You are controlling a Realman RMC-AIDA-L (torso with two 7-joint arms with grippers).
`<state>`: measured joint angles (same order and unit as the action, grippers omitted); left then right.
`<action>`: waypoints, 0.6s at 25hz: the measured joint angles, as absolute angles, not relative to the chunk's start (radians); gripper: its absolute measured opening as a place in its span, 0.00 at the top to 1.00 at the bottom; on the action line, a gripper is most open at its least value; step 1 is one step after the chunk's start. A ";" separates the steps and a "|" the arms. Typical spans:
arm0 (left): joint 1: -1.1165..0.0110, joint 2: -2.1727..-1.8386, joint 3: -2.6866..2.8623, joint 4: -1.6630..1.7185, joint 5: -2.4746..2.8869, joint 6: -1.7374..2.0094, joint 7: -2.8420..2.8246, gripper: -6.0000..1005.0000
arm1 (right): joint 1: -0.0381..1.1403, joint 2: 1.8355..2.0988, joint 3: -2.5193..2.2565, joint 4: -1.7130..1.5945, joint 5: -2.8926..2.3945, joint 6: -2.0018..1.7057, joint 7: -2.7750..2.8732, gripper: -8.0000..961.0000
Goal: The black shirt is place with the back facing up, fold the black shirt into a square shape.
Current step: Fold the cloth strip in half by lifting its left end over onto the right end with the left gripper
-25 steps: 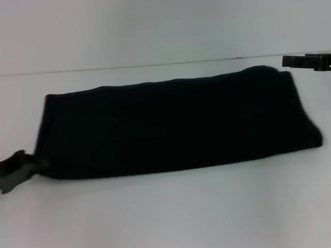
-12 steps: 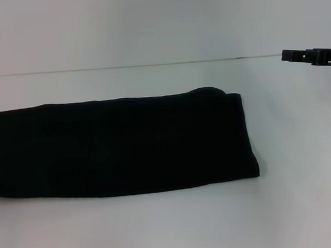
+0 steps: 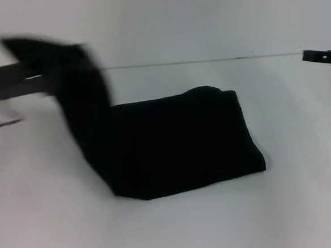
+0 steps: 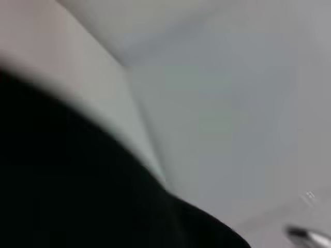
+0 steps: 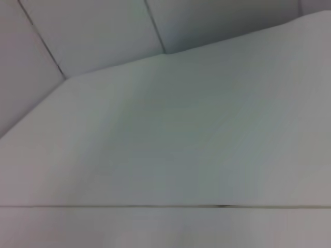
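The black shirt lies folded into a long band on the white table. Its left end is lifted high off the surface and slants up toward the left. My left gripper is at the upper left, shut on that raised end, and the cloth hangs down from it to the part still lying flat. The same dark fabric fills the near part of the left wrist view. My right gripper hovers at the far right edge, away from the shirt, holding nothing.
The table's far edge meets a plain pale wall. The right wrist view holds only bare table and wall panels.
The shirt slid left, then my left gripper raised its left end high and swung it rightward. The flat part is now shorter. The right gripper drew back slightly to the right.
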<state>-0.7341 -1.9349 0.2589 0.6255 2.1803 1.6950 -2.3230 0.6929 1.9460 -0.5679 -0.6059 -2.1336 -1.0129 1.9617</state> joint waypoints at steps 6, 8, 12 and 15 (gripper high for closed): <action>-0.974 -2.075 0.406 0.485 2.175 1.487 -2.255 0.88 | 0.639 1.905 -0.566 -0.623 -2.134 -1.033 1.966 0.14; -1.022 -2.141 0.455 0.437 2.169 1.361 -2.220 0.87 | 0.622 1.900 -0.566 -0.639 -2.136 -1.033 1.966 0.14; -1.073 -2.170 0.474 0.173 2.064 1.084 -2.035 0.86 | 0.597 1.893 -0.567 -0.666 -2.138 -1.047 1.967 0.14; -1.029 -2.175 0.380 0.004 1.972 0.985 -1.822 0.86 | 0.593 1.891 -0.572 -0.671 -2.149 -1.067 1.967 0.14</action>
<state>-1.0293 -2.1747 0.3803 0.0042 1.9720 0.9850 -1.8223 0.5934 1.8906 -0.5716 -0.6708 -2.1486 -1.0667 1.9666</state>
